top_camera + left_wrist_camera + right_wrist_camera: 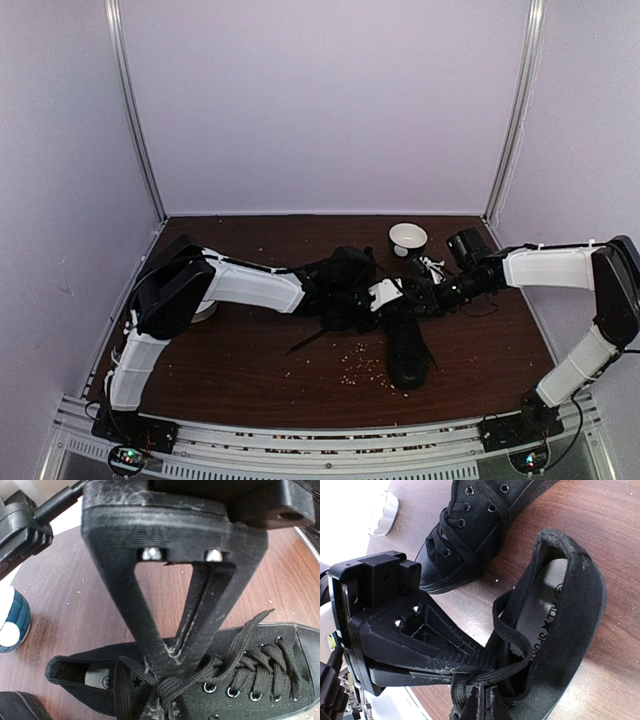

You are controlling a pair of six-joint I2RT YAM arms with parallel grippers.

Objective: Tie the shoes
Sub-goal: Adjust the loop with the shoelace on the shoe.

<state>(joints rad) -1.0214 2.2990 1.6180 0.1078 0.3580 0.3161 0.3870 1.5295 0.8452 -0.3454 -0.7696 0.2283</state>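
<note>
shoes (405, 350): pair found close together at middle of table (240, 370), between the two arms, just short of a white bowl (408, 237). left gripper (165, 672): closed, pinching lace (200, 676) just above the top eyelets. right gripper (482, 675): closed, clamped on a loop of lace beside a heel opening. no finished bow noted on the shoe in hand; judged mid-knot, with tightening and bow left to do. second shoe (470, 520): laced through eyelets; tied or not, cannot be told. task judged well short of complete.
</note>
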